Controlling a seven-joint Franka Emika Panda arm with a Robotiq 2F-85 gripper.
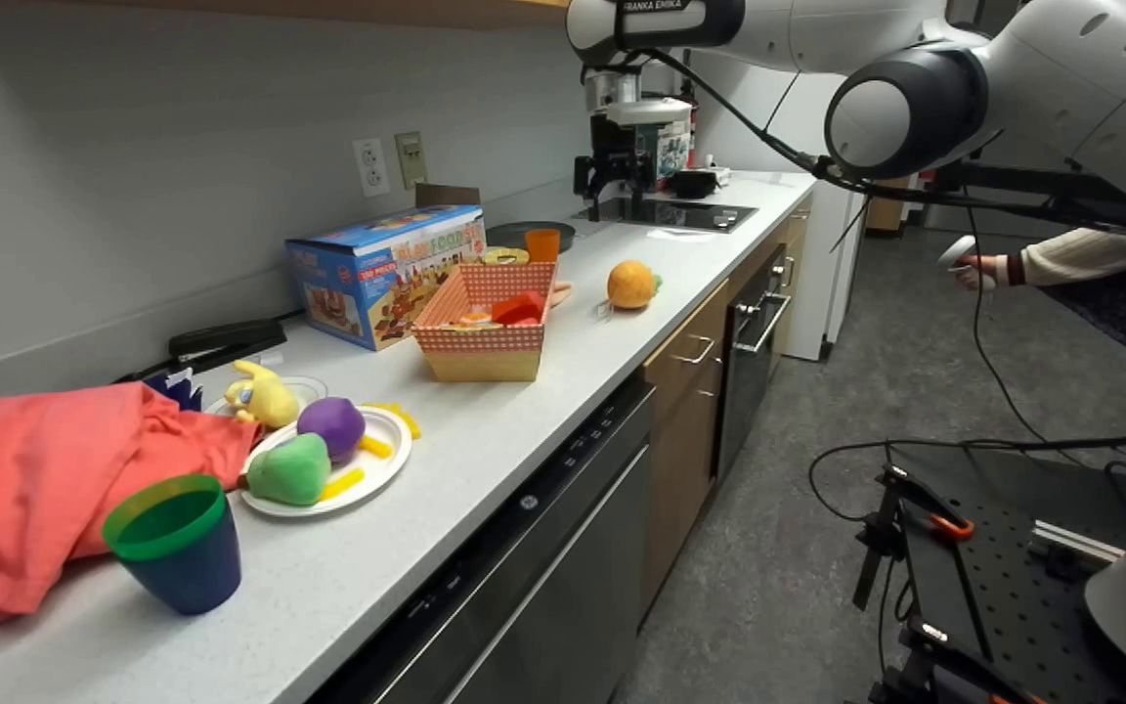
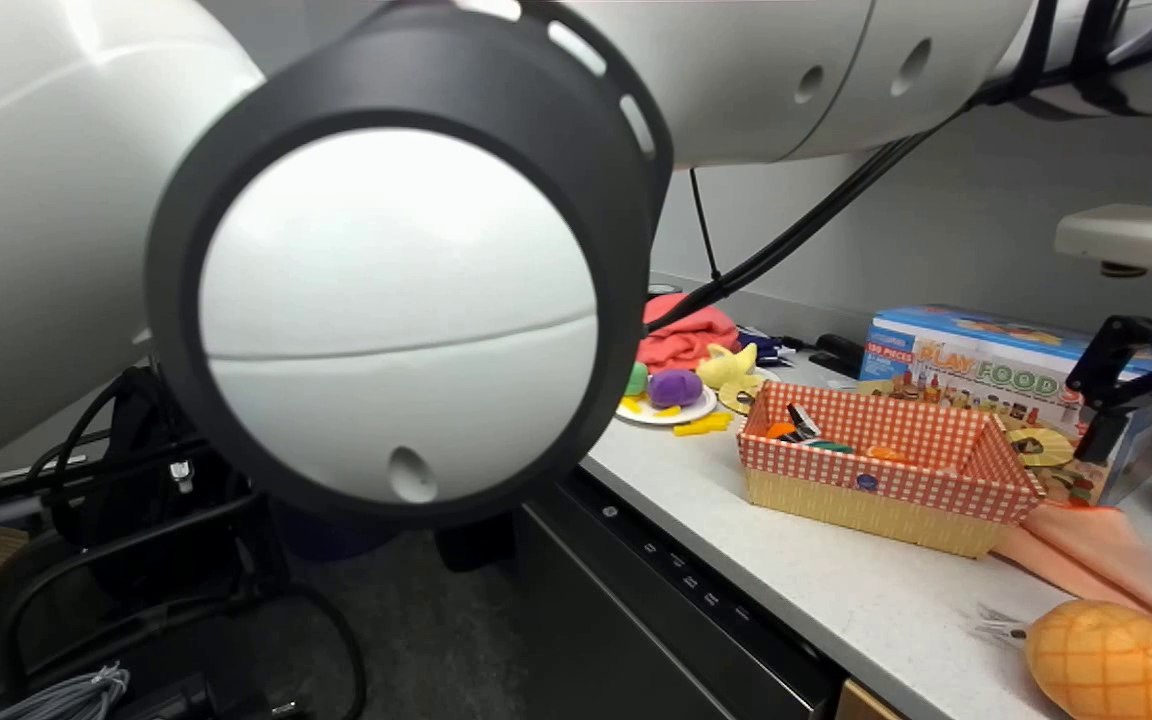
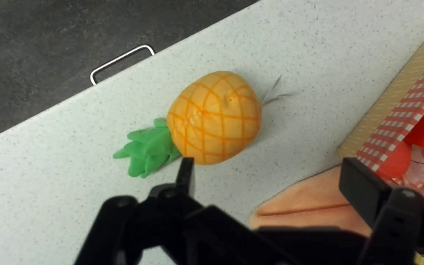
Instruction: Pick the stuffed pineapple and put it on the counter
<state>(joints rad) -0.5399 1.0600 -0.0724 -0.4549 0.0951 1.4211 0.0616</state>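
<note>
On counter [image 1: 465, 469], 1 pineapple [image 1: 630, 286] lies nr 1 basket [image 1: 480, 366].

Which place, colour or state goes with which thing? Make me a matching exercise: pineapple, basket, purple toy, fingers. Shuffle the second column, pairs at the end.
Things:
1. Pineapple
2. Basket
3. Purple toy
4. Fingers

Places, colours, states:
A. On a white plate
B. Spread apart, holding nothing
C. Orange-yellow with green leaves, lying on the counter
D. Partly covered in red-and-white checks

Pairs: 1-C, 2-D, 3-A, 4-B
</note>
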